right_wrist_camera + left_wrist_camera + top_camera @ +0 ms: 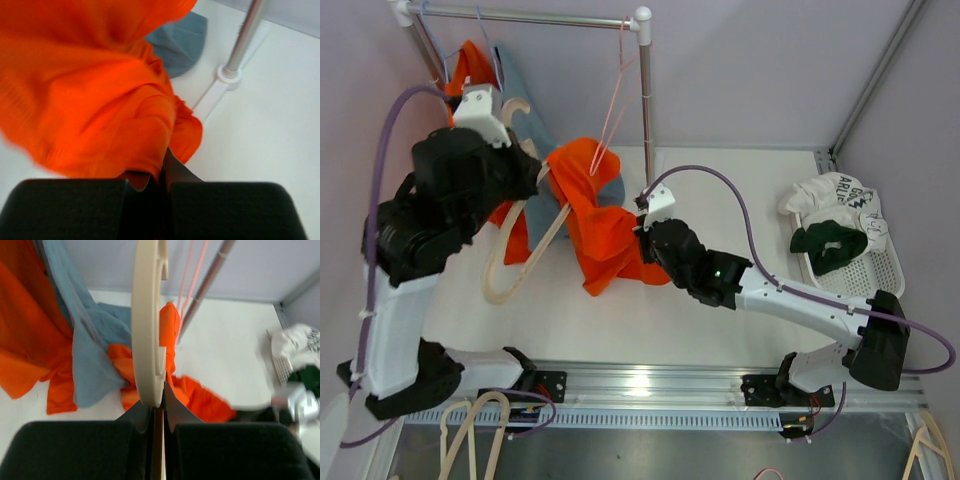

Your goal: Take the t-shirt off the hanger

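Your orange t-shirt [600,225] is bunched up and full of folds, not flat. It sits just left of the rack pole [646,110], and most of it hangs down on the side of the pole nearer the arms. Its top part is draped over one arm of the cream hanger [525,265], which sits further left of the pole. Your left claw [157,412] is squeezed tight on the thin edge of the hanger, and from the left wrist the hanger stands straight up out of it. Your right claw [161,175] is pinched closed on a fold of the t-shirt, just on the near side of the pole's foot. You can see orange cloth going right into the gap between its fingers. A blue-grey cloth [525,100] hangs left of the pole, behind the hanger, and a bit of it pokes out beside the t-shirt. A thin pink hanger [615,90] hangs from the rail just left of the pole. To the right of the pole the white worktop [740,200] is bare all the way to a white basket [892,262] holding white and green clothes, well apart from the pole. There is more bare worktop on the near side of the pole, under the low edge of the t-shirt.
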Tool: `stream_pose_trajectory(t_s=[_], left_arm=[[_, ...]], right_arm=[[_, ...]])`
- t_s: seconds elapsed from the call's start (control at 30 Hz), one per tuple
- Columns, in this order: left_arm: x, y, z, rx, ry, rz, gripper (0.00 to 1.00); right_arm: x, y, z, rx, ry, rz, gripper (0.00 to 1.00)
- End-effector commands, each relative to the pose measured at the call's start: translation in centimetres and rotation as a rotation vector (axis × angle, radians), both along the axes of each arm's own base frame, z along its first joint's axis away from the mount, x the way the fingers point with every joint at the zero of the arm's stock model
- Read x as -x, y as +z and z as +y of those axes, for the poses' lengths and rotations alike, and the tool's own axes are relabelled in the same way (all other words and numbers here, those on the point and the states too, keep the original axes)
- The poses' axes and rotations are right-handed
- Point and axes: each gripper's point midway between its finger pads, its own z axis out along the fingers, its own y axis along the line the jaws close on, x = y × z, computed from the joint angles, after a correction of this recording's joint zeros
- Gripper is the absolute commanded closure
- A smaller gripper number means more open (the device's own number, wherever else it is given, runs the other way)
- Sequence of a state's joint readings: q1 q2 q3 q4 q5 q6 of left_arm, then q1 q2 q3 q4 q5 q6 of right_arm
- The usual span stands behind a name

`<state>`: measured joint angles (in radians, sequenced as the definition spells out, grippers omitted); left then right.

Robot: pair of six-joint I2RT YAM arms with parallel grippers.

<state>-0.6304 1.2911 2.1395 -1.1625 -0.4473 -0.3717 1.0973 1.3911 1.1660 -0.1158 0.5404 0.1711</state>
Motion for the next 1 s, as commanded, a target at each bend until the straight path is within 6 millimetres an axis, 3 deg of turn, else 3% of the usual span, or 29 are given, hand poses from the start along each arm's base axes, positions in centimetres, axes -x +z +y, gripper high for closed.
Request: stream_pose_trajectory(t_s=[0.0,0.07,0.2,0.33,0.4,0.47,0.6,0.83,0.93,0.97], left_arm=[[5.4,-0.4,0.3,0.019,-0.183,0.013,0.99],[6.7,-1.2,0.8,-0.006,-0.212,0.034,0.99],[9.4,-1.4,4.0,-0.028,-0.159,0.027,0.96],[9.9,-2.2,6.1,-0.067,-0.085,0.019,0.97],[10.1,-2.9,5.3,-0.073,-0.141,0.028,0.99],[10.9,-2.4,4.4,-0.046,-0.222,-0.016,0.99],[12.4,-1.8,3.3,0.009,-0.324,-0.079,0.99],[15.4,-0.4,2.5,0.076,-0.457,-0.196,0.99],[15.9,0.3,3.0,0.095,-0.454,-0.233,0.99],[15.7,0.5,3.4,0.096,-0.427,-0.243,0.99]], right_arm=[[-1.9,3.0,-2.7,-0.035,-0.088,-0.033,1.0],[-2.5,2.2,-4.1,-0.028,-0.115,-0.003,1.0],[-3.7,1.0,-7.1,0.001,-0.178,0.031,1.0],[-4.3,-1.2,-9.2,0.044,-0.23,0.081,1.0],[-4.4,-2.6,-9.9,0.06,-0.251,0.112,1.0],[-5.1,-3.8,-11.2,0.066,-0.297,0.148,1.0],[-6.7,-7.9,-13.9,0.114,-0.4,0.285,1.0],[-7.9,-9.3,-17.4,0.083,-0.506,0.339,1.0],[-8.1,-9.3,-17.5,0.083,-0.496,0.349,1.0],[-7.9,-9.1,-16.6,0.063,-0.447,0.35,1.0]])
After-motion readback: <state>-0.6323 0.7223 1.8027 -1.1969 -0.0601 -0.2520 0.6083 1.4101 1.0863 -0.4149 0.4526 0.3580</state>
